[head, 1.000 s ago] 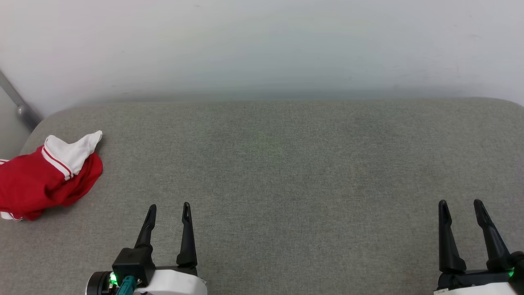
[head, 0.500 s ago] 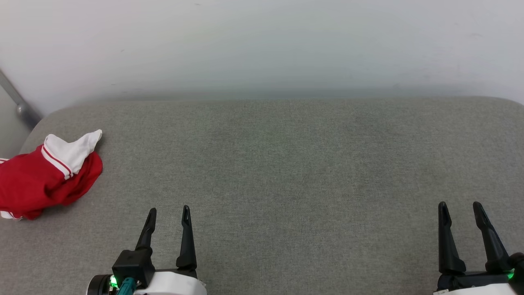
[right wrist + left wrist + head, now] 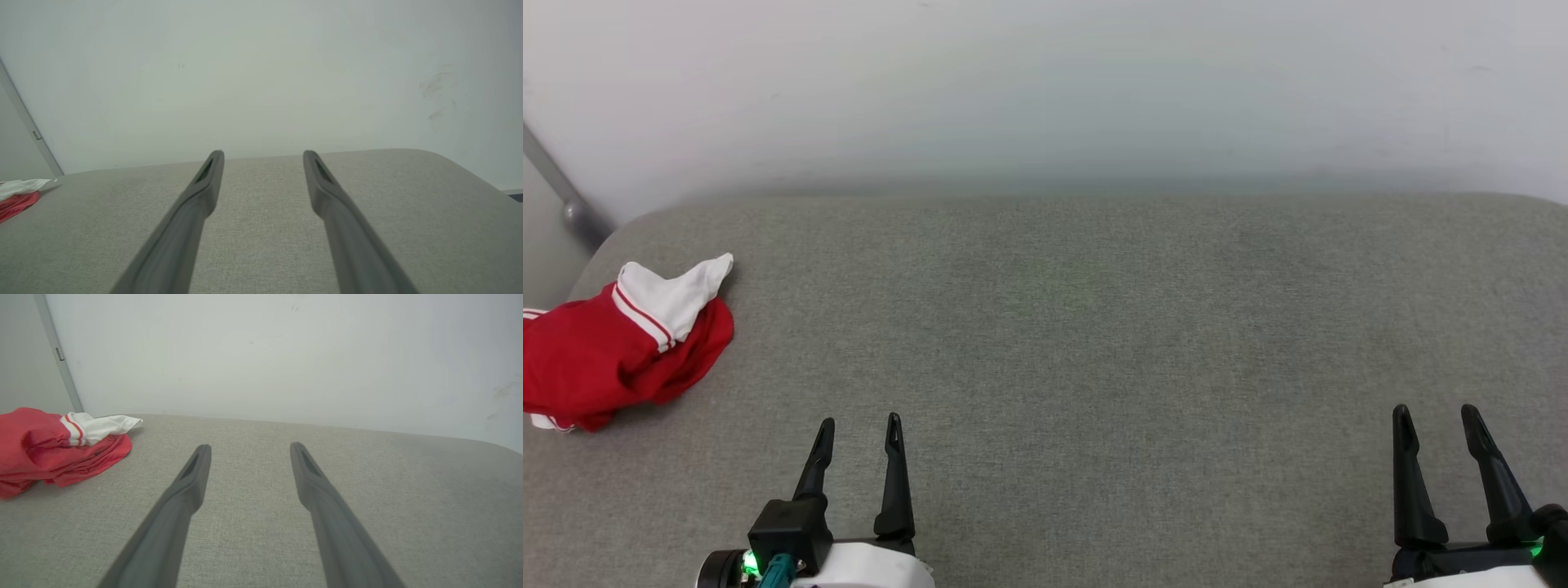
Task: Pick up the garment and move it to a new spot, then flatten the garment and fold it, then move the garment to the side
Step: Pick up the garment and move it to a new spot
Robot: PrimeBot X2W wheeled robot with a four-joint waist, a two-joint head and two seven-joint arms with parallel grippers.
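garment (image 3: 600,359): red jersey T-shirt, white sleeve on top, crumpled at 9 o'clock edge of grey padded surface (image 3: 1094,343) | left gripper (image 3: 859,423): 7 o'clock, fingers spread, empty, well apart from garment | right gripper (image 3: 1436,412): 5 o'clock, fingers spread, empty

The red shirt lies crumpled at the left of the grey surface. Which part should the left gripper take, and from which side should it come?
Probably the garment at its bunched red edge below the white sleeve, approached from the head view's right by the open left gripper. That edge is piled up and faces the gripper, so it could close over a fold.
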